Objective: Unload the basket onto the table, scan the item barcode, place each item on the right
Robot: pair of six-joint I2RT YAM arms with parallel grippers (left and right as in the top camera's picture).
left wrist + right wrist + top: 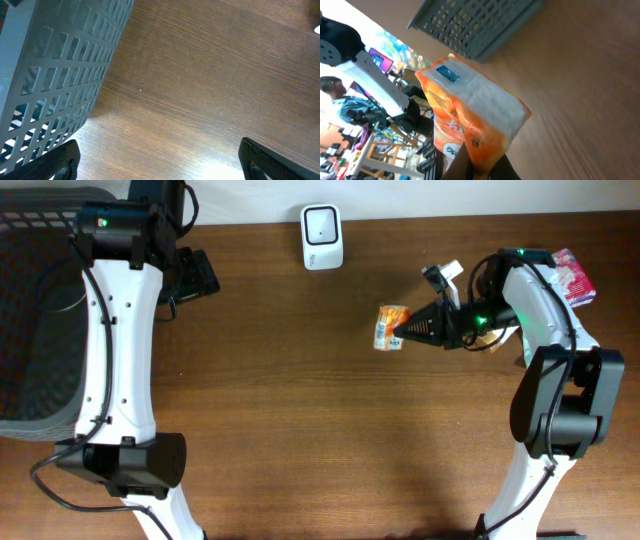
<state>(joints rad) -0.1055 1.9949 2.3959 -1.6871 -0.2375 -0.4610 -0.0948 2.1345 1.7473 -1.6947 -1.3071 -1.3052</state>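
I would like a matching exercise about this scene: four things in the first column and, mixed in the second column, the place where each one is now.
Column one:
1. orange packet
2. white scanner
3. grey basket
4. pink package

Column two:
a. at the far edge of the table, near its middle
b. at the left side
c. clamped in the right gripper
d. lying at the far right side

Right pairs: 1-c, 2-a, 3-b, 4-d.
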